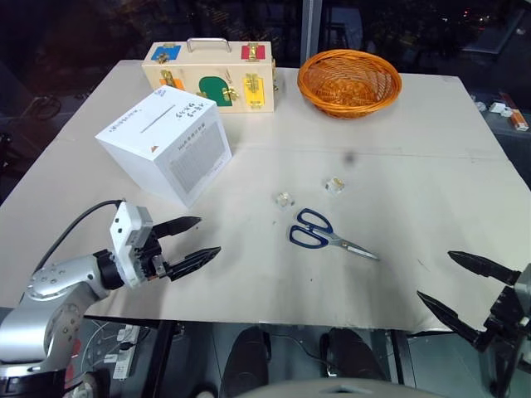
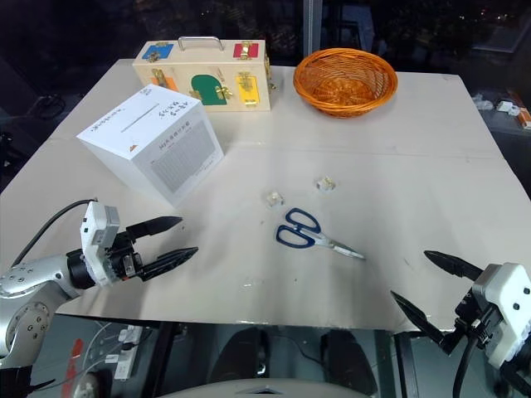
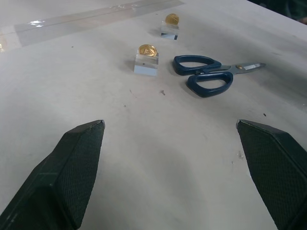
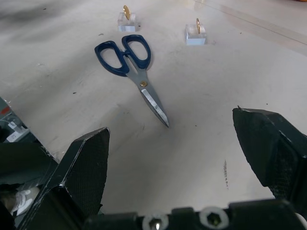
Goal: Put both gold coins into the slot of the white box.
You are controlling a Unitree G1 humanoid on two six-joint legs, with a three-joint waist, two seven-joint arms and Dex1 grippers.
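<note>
At tabletop centre, two small shiny gold coins (image 3: 147, 49) (image 3: 171, 19) stand on clear cubes, white cardboard box (image 1: 163, 143) at 10 o'clock. Both your end effectors (image 1: 184, 242) (image 1: 465, 286) gape empty. Careless pinches could topple coins.

Even overhead light on the table (image 1: 415, 274), dark surroundings, sharp pictures.
</note>
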